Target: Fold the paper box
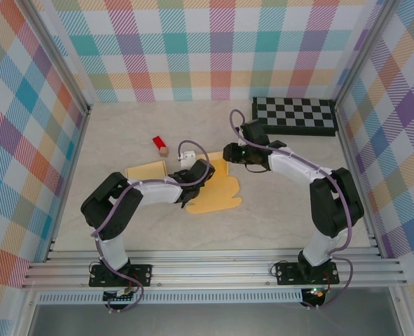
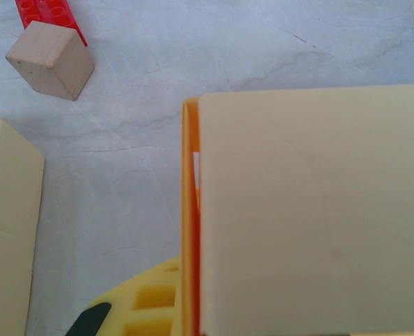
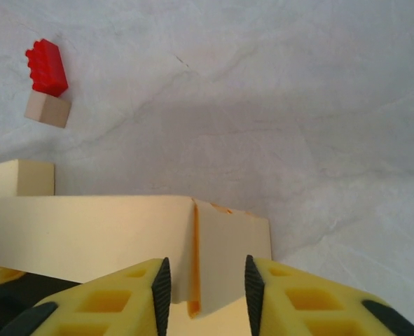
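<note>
The paper box point(image 1: 217, 196) lies partly flat in the middle of the table, cream outside and orange along its creases. My left gripper point(image 1: 196, 183) is at its left side, shut on an upright cream panel point(image 2: 312, 210). In the left wrist view one yellow finger point(image 2: 143, 308) presses against the panel's orange edge, and the panel hides the other finger. My right gripper point(image 1: 228, 155) reaches in from the right side of the box. Its jaws point(image 3: 207, 283) stand apart around a folded corner flap point(image 3: 228, 252), with a gap showing beside the left pad.
A separate cream cardboard piece point(image 1: 146, 170) lies left of the box. Behind it sit a red brick point(image 1: 157, 143) and a small wooden block point(image 1: 164, 150). A black-and-white checkerboard point(image 1: 294, 115) lies at the back right. Plaid walls enclose the table.
</note>
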### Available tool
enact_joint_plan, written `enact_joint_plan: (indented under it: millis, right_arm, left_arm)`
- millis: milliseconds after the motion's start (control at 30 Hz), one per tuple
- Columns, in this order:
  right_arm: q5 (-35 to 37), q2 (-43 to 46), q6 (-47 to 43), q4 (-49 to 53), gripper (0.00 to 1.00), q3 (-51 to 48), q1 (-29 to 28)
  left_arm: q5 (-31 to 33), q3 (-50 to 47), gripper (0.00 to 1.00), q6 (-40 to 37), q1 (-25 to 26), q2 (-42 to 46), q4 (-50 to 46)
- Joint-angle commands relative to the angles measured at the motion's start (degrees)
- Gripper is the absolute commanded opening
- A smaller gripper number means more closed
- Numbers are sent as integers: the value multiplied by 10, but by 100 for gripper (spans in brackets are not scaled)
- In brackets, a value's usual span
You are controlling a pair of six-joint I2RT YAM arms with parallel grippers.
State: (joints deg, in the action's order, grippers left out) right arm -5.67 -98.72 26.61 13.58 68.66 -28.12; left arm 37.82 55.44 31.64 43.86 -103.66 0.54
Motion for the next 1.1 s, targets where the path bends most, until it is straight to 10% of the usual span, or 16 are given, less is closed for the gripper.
enact_joint_plan:
  millis: [0,467,1067]
  right_arm:
    - [-16,-8,0,-17,31,-15,1]
    - [-1,-6,22,-66,10,-122,3]
    - [69,39,20,-90,9,-186,-4]
  left_arm:
    - [16,-20,0,-15,9,-3,1]
    - [-81,-40,0,-62,10,20,42]
    - [-215,-12,45,-12,4,161,-141]
